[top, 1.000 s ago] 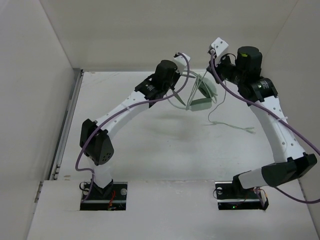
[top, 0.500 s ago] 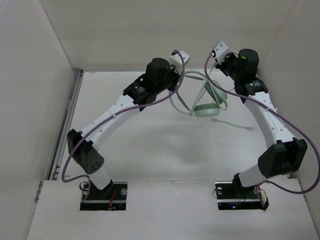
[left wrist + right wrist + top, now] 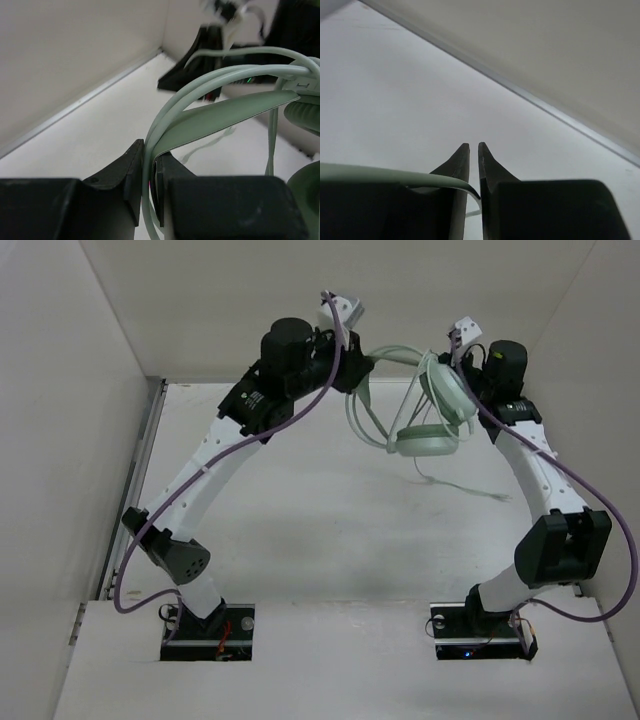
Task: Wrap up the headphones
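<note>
The pale mint-green headphones (image 3: 428, 441) hang in the air between both arms, above the back of the table. My left gripper (image 3: 362, 368) is shut on the thin headband (image 3: 225, 112) and a cable loop, pinched between its black fingers (image 3: 127, 170). Both ear cups show at the right edge of the left wrist view. My right gripper (image 3: 458, 368) sits right behind the upper ear cup. Its jaws stand a narrow gap apart, with the pale cable (image 3: 380, 174) curving over the left finger into that gap. The cable's loose end (image 3: 465, 488) trails on the table.
White walls (image 3: 250, 300) close in the back and both sides. A metal rail (image 3: 140, 480) runs along the left table edge. Purple arm cables (image 3: 300, 420) loop beside each arm. The arm bases (image 3: 205, 625) stand at the near edge.
The left arm rose and drew back toward the rear wall, lifting the headphones higher. The left gripper turned. The right jaws parted slightly round the cable.
</note>
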You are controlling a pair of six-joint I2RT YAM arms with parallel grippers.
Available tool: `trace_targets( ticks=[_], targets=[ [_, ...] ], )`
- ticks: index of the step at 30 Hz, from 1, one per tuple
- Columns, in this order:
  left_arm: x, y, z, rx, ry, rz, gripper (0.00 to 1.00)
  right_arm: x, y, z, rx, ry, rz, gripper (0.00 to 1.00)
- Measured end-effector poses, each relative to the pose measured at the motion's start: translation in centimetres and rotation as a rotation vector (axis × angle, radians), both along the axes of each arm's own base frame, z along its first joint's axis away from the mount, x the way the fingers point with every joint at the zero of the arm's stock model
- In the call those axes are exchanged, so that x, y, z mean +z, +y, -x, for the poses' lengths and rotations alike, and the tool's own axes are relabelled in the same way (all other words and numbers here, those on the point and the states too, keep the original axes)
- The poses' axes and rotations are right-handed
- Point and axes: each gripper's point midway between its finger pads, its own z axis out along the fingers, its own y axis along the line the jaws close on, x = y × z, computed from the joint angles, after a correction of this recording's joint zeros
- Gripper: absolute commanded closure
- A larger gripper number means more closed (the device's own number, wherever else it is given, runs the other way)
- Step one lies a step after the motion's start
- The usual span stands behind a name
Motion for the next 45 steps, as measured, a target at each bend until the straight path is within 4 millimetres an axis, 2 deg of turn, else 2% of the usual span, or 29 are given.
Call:
trace_targets(
  ticks=[4,8,9,15,17,19,23,27,33,36,41,45],
  targets=[
    [6.0,-0.4,1.2,-0.045,-0.044,0.137,0.98,-1.0,3.4,2.0,0.122,0.126,-0.223,0.78],
    [9.4,-1.2,2.2,-0.094,-0.062,0.228,0.97,-1.7,5.8,3.6,0.198,0.263,-0.449,0.75],
    [9.6,-1.3,2.3,-0.098,-0.062,0.236,0.97,-1.6,6.4,4.1,0.217,0.29,-0.5,0.73],
    [9.8,-2.6,1.5,-0.112,-0.058,0.253,0.97,-0.5,9.8,6.7,0.342,0.393,-0.724,0.59],
    [9.7,-2.9,0.6,-0.101,-0.061,0.255,0.97,-1.0,11.1,8.1,0.381,0.436,-0.763,0.56],
    [9.7,-2.8,-0.5,-0.075,-0.068,0.255,0.97,-2.4,12.4,9.8,0.409,0.5,-0.79,0.51],
    [9.5,-1.0,-3.5,0.022,-0.09,0.247,0.97,-5.2,14.1,12.8,0.431,0.635,-0.824,0.45],
    [9.9,1.9,-6.5,0.157,-0.133,0.243,0.97,-5.9,14.7,15.0,0.453,0.688,-0.837,0.45],
    [10.9,6.0,-9.9,0.362,-0.203,0.239,0.97,-4.7,16.9,18.9,0.577,0.69,-0.804,0.48],
    [10.8,6.8,-10.8,0.421,-0.224,0.226,0.97,-4.3,18.2,21.1,0.661,0.696,-0.769,0.51],
    [10.1,8.3,-12.5,0.529,-0.261,0.176,0.97,-4.2,19.4,23.9,0.775,0.71,-0.711,0.64],
    [9.6,9.9,-13.9,0.615,-0.299,0.123,0.97,-4.2,19.7,25.4,0.841,0.716,-0.674,0.75]
  ],
)
